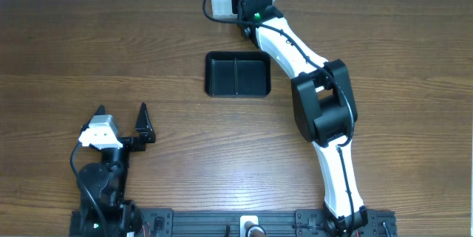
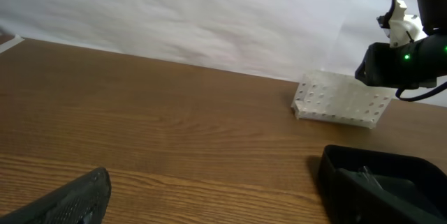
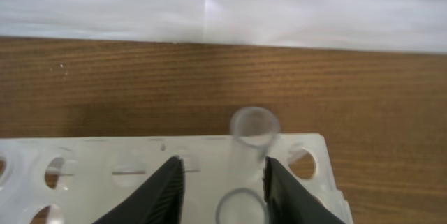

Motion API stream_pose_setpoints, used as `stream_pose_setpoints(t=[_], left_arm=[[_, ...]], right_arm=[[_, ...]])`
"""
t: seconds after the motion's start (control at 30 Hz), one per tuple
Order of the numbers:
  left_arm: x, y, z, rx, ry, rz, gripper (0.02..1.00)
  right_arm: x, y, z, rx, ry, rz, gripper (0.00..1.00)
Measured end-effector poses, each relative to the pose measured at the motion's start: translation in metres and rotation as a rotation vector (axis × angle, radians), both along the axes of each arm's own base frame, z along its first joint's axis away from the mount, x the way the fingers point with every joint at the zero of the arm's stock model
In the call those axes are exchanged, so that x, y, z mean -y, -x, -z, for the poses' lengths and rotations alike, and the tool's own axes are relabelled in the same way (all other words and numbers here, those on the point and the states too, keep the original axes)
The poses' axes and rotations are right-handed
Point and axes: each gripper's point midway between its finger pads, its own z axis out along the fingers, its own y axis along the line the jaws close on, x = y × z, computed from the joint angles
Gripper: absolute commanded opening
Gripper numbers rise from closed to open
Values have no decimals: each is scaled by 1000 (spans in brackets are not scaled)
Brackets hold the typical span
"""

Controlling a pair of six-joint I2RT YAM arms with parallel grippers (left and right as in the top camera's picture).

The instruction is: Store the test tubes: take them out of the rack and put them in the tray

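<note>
The white test tube rack [image 1: 220, 1] stands at the far edge of the table, also seen as the rack [image 2: 342, 100] and the rack [image 3: 140, 172] with its round holes. My right gripper [image 3: 225, 185] hangs open right over the rack's end. A clear test tube [image 3: 255, 132] stands upright in a hole just beyond the fingers. The rim of a second tube [image 3: 241, 206] lies between them, touching neither finger. The black tray [image 1: 237, 74] sits mid-table. My left gripper [image 1: 122, 115] rests open and empty near the left arm's base, far from both.
Bare wooden table lies between the tray and the left arm. A white wall or sheet [image 2: 209, 15] rises directly behind the rack. The right arm [image 1: 295, 52] stretches past the tray's right side. Faint glints show inside the tray [image 2: 380, 185].
</note>
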Motion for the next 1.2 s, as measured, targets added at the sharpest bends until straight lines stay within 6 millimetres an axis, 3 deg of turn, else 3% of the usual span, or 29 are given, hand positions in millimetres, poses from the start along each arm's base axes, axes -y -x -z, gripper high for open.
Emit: stream_pose_setpoints(t=[0.13,0.93,1.07,1.2], left_arm=[[0,0,0,0,0,0,996],[0,0,0,0,0,0,996],[0,0,0,0,0,0,998],[0,0,0,0,0,0,998]], right_arm=[[0,0,0,0,1,0,257],[-8,3,-1,-2,2,-13,237],[-9,6,-11,4,5,-21,226],[-8,8,-39,38,0,-28,222]])
